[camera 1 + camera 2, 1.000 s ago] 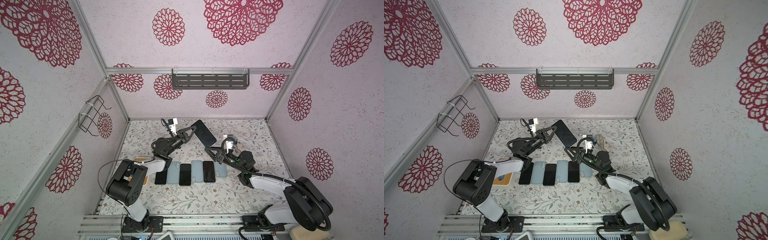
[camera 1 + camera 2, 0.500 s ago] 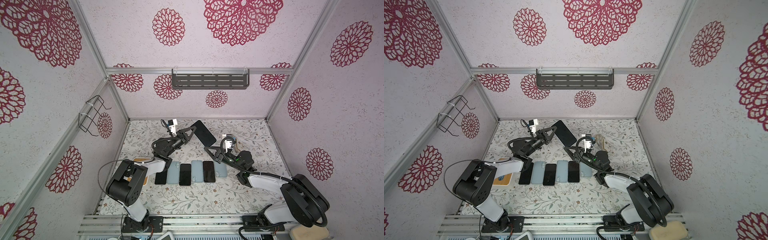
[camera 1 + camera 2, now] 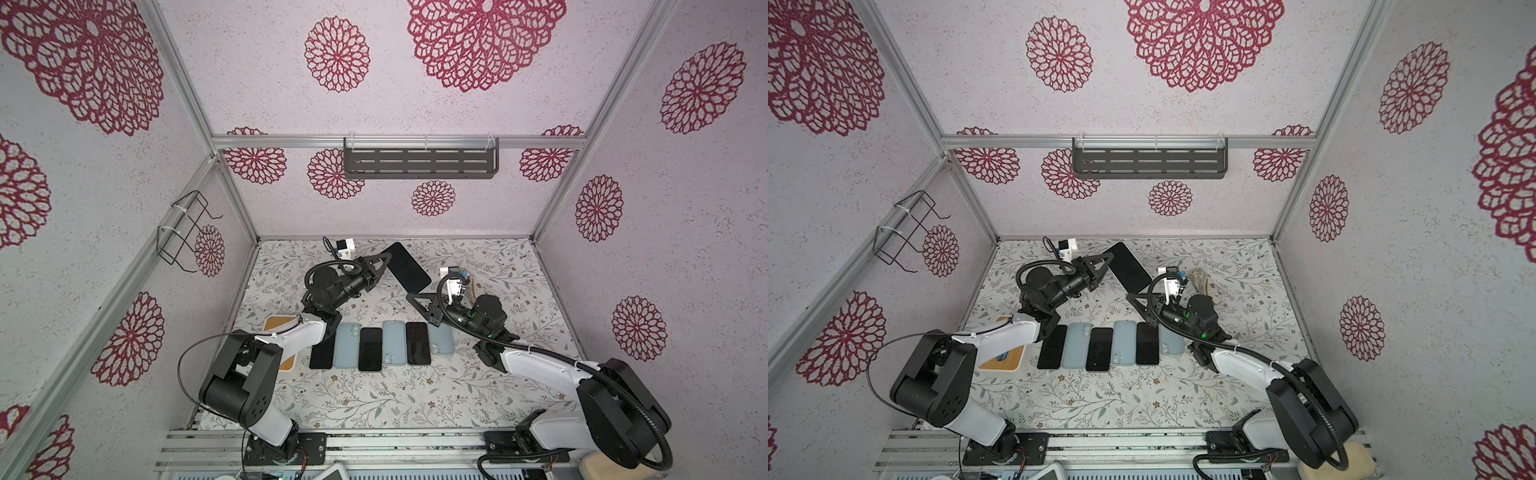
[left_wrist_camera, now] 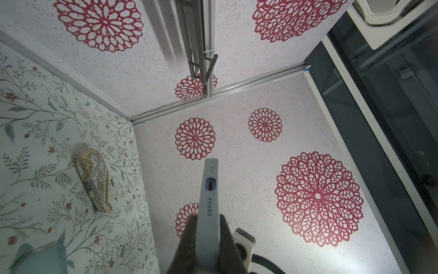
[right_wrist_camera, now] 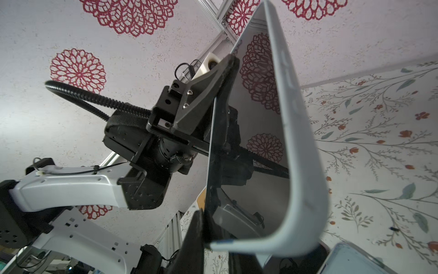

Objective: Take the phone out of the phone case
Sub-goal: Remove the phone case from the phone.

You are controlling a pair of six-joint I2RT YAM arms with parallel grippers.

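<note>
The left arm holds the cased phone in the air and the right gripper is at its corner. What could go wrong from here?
1. The left gripper clamps the phone, still inside its phone case, near one edge only. A pull by the right gripper at the corner might twist it loose and drop it near the row of phones and cases.
2. The right fingers might pinch rim and screen together, so nothing separates.

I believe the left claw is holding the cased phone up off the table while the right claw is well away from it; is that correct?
Not quite: the right claw is right at the phone, its fingers flanking one corner, as the right wrist view shows. The left claw does hold it up off the table.
</note>
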